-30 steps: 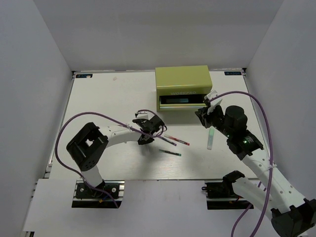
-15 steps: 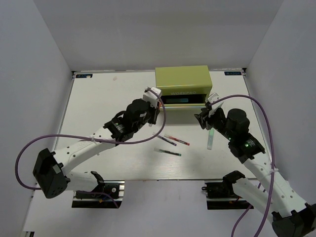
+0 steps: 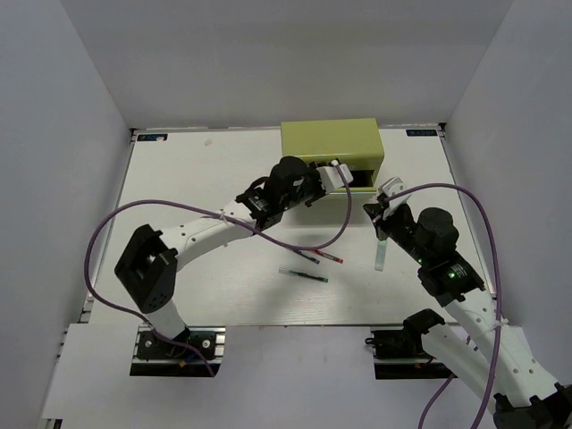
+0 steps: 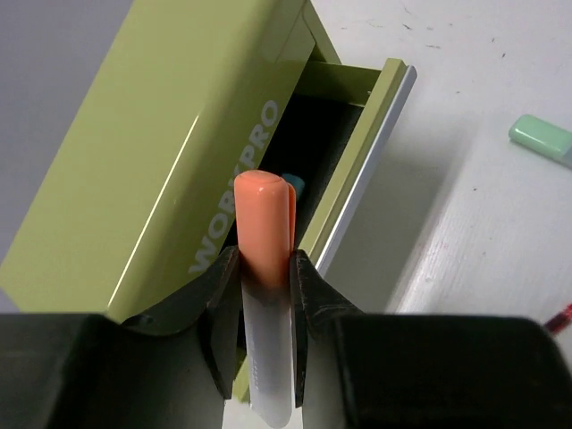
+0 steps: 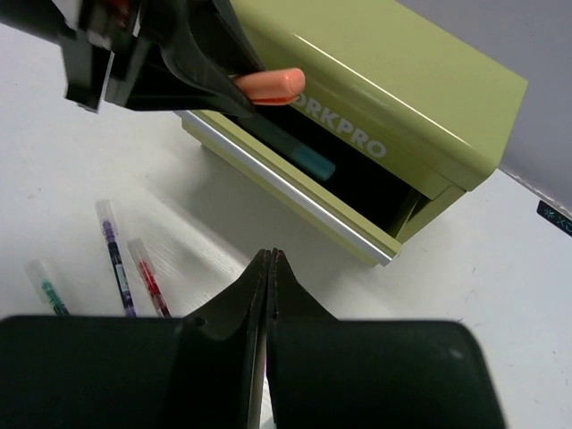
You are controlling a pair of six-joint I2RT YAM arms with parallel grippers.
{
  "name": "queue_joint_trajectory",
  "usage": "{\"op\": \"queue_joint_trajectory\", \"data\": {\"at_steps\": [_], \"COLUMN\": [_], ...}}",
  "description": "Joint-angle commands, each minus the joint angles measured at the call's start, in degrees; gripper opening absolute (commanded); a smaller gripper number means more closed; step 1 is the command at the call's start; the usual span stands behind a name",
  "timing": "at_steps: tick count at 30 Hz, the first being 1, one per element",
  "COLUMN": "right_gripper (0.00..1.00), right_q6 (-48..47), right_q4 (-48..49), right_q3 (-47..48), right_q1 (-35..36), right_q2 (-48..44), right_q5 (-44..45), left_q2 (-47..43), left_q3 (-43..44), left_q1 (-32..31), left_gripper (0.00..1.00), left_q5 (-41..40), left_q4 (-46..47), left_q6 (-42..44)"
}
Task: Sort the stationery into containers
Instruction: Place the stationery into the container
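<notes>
Three thin pens (image 5: 114,248) and the mint marker (image 3: 379,253) lie on the tabletop, with the right gripper (image 5: 269,259) pressed together and empty nearby. Beyond, the left gripper (image 4: 264,259) pinches the orange-capped marker (image 4: 265,214) over the open drawer (image 4: 368,161), where a light blue marker (image 5: 309,160) already lies. The drop-off looks to be in hand, and next the fingers should spread above the cavity.

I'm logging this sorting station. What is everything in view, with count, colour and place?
table: one, white.
tool chest: one, yellow-green, far side of table, one drawer open.
light blue marker: one, inside the open drawer.
orange-capped marker: one, white body, in left gripper at the drawer opening.
pens: three, red pen, dark pen, green pen, on table before the chest.
mint marker: one, pale green, on table right of the pens.
left gripper: black, shut on the orange-capped marker.
right gripper: black, shut, empty, over the table.
</notes>
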Motion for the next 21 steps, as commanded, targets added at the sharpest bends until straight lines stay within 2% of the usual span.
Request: {"op": "queue_joint_trajectory", "data": {"at_steps": [1,3,12,16,17,20,21], "right_gripper": [0.00,0.00,0.02,0.03,0.05,0.13,0.15], "right_q6": [-0.5,-0.4,-0.8,-0.8,-0.9,-1.0,-1.0], "right_q4": [3.2,3.3,3.2,3.4,3.4,3.5,3.5], "right_q3": [-0.3,-0.3,-0.8,-0.9,-0.9,-1.0,-1.1], "right_q1": [-0.2,-0.1,0.0,-0.1,-0.1,0.1,-0.2], "right_q2": [-0.7,-0.9,-1.4,-1.5,-1.5,-1.4,-1.4], "right_q5": [1.5,1.8,2.1,2.2,2.2,2.5,2.6], "left_q2": [1.3,3.4,9.8,11.3,11.3,11.3,10.8], "left_q3": [2.4,2.4,3.7,4.2,4.2,2.9,2.9], "left_q1": [0.4,0.9,2.5,3.0,3.0,3.0,3.0], "left_gripper": [0.03,0.08,0.10,0.17,0.20,0.45,0.56], "left_q5": [1.9,0.8,-1.8,-1.8,-1.8,-1.8,-1.8], "left_q4": [6.5,8.8,16.7,17.2,17.9,18.4,19.1], "left_q6": [6.0,6.6,6.6,6.6,6.6,6.6,6.6]}}
